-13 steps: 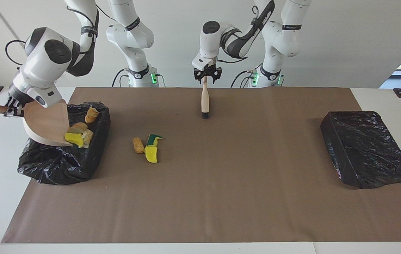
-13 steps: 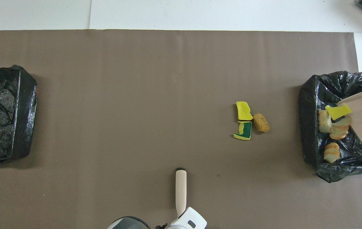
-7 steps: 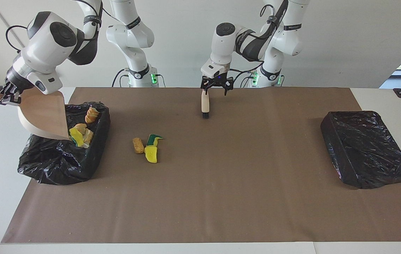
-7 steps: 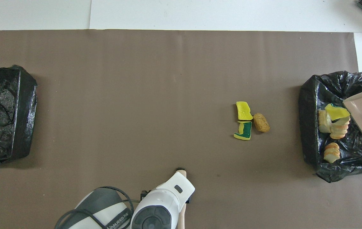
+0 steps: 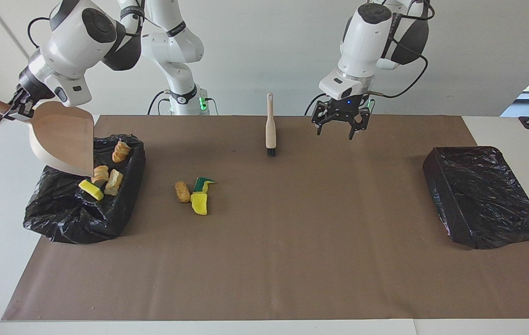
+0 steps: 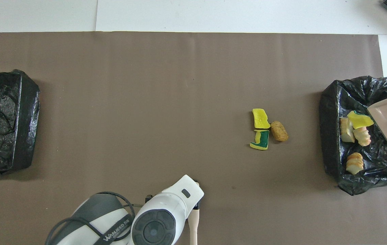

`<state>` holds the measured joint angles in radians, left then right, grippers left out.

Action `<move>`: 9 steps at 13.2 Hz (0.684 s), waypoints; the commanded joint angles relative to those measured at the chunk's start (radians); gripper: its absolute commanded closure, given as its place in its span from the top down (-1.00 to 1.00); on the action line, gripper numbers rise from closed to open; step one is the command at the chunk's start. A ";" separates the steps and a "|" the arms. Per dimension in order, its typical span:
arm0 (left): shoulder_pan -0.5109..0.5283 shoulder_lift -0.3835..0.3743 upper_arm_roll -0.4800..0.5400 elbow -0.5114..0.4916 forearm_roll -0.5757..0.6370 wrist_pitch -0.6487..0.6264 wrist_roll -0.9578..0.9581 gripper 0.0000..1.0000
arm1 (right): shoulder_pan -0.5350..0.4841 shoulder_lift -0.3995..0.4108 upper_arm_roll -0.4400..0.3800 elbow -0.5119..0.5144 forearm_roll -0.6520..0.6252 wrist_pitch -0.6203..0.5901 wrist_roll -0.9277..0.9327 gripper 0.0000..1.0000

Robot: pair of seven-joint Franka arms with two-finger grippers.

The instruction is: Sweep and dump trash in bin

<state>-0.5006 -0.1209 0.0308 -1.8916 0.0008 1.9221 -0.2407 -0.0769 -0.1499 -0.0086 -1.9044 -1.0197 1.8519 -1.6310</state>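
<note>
Fingers of the left gripper (image 5: 340, 124) stand spread wide with nothing between them; a second ago they were already opening around the hand brush (image 5: 270, 124). That gripper has since let go, lifted and swung off toward the left arm's end, and hangs over bare brown paper (image 5: 292, 242) beside the brush. The brush is left lying flat, handle toward the robots, close to the robots' edge.

Right gripper (image 5: 15, 108) is clamped tight on the dustpan's (image 5: 64, 139) brown handle, the pan tipped lip-down over the open black bin (image 5: 83, 214) at the right arm's end. A second ago a yellow sponge and pastry lumps sat at the pan's lip; now the pan is raised and looks empty.

Trash in bin (image 6: 358, 131): four bits, one yellow sponge and three striped pastry lumps, lying on the liner. Trash on paper (image 5: 194, 191): three bits, a yellow piece, a green-and-yellow piece and a tan lump, touching or nearly so, just beside the bin.

Judgement: first load dumped; task a bit over half done. With the brush released, a second sweep needs a regrasp.

A second black-lined bin (image 5: 483, 195) sits at the left arm's end.

Writing: partly legible white lettering on the left arm's cuff (image 6: 113, 232) in the overhead view. No other labels readable.
</note>
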 commanded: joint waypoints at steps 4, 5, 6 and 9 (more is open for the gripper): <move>0.229 0.032 -0.003 0.302 0.024 -0.254 0.288 1.00 | 0.035 -0.036 0.113 0.028 0.155 -0.203 0.306 -1.00; 0.267 0.035 -0.003 0.340 0.024 -0.296 0.325 1.00 | 0.035 -0.036 0.124 0.027 0.235 -0.201 0.383 -1.00; 0.290 0.036 -0.003 0.359 0.022 -0.331 0.345 1.00 | 0.035 -0.036 0.131 0.027 0.303 -0.197 0.451 -1.00; 0.387 0.038 0.005 0.427 0.019 -0.439 0.380 1.00 | 0.048 -0.019 0.165 0.025 0.485 -0.188 0.723 -1.00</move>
<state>-0.1688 -0.1124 0.0441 -1.5325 0.0091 1.5485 0.1039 -0.0319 -0.1735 0.1305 -1.8754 -0.6150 1.6574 -1.0562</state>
